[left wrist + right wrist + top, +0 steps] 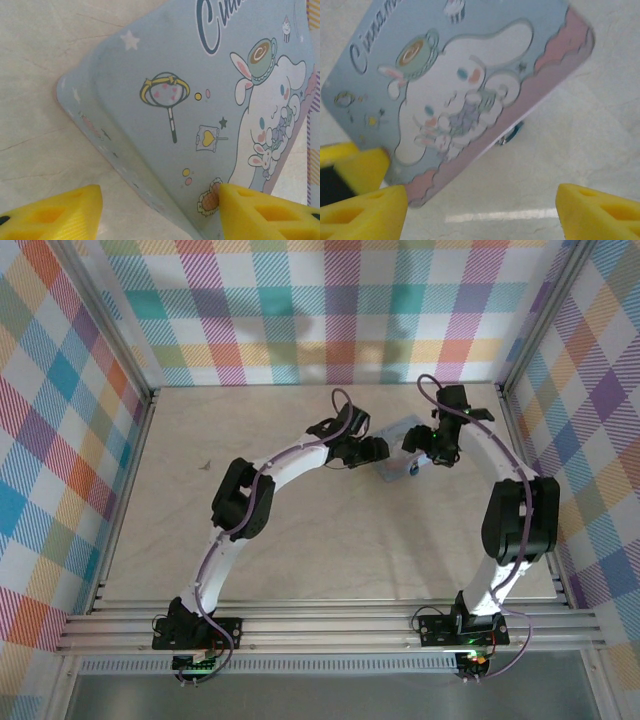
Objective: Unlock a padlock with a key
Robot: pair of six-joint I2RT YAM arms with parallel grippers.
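Observation:
The padlock (514,132) is a small dark-blue shape with a bit of metal, peeking out from under the pink-edged side of the pale blue cartoon box (470,75). The key is out of view. My right gripper (481,192) hangs open over the bare table just in front of that side, nothing between its fingers. My left gripper (160,192) stands open astride a lower edge of the box (200,100): its right finger (265,215) touches the lid, its left finger (55,215) is apart from the box, over the table. In the top view both grippers (372,450) (432,448) flank the box (397,472).
The box lies toward the back right of the beige table (300,540). Checked walls (320,310) close in the back and both sides. A metal rail (330,625) runs along the near edge by the arm bases.

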